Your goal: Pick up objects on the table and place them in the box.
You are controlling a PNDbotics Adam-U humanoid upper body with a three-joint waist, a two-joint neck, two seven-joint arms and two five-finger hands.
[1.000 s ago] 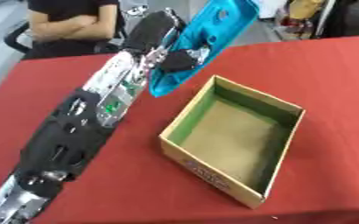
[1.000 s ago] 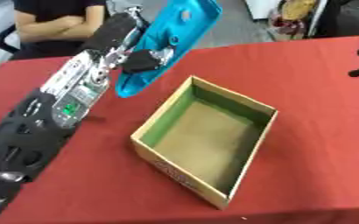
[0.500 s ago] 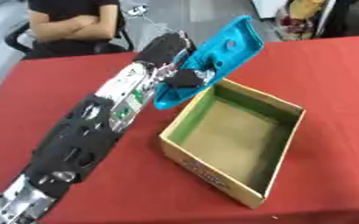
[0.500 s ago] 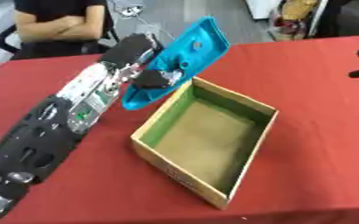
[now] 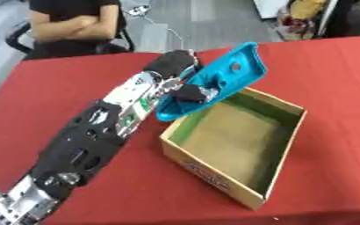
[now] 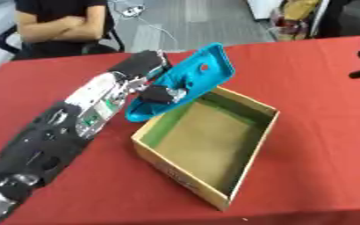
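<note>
A long, flat blue plastic tool (image 5: 214, 85) is held in the curled fingers of the left robot hand (image 5: 185, 90), tilted over the far-left rim of the open brown cardboard box (image 5: 283, 154), so the box lies just below and right.

We can read no text anywhere. The cardboard box (image 5: 237, 149) carries a printed mark in blue and red on its outer wall facing the counter's near edge, but we cannot make out its letters. We see nothing legible elsewhere.
</note>
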